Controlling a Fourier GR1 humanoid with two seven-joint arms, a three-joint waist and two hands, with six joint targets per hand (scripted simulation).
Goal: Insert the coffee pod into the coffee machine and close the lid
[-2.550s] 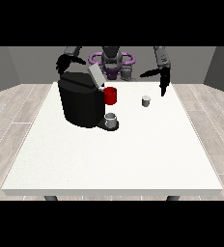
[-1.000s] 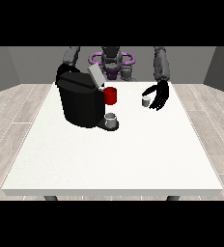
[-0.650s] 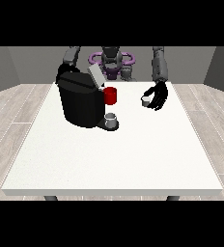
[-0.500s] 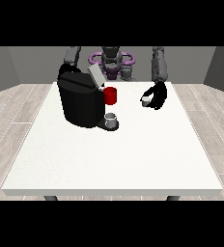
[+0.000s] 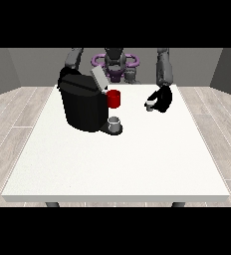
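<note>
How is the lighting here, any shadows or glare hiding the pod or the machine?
Front view: even light, no glare on the white table; the black coffee machine shows little surface detail; the coffee pod is small and partly hidden by the dark hand at the view's right.

Partly hidden by the hand at the view's right (image 5: pixel 161 99): the coffee pod (image 5: pixel 149 105). Hidden behind the coffee machine (image 5: pixel 83 102): the other hand.

Soft, even light falls from above, leaving the large white worktop (image 5: pixel 112 164) bright and free of glare. The black boxy coffee machine (image 5: pixel 82 104) shows almost no surface detail and casts only a faint shadow at its base. The grey walls behind are dimmer. Edges stay straight, without visible distortion.
</note>
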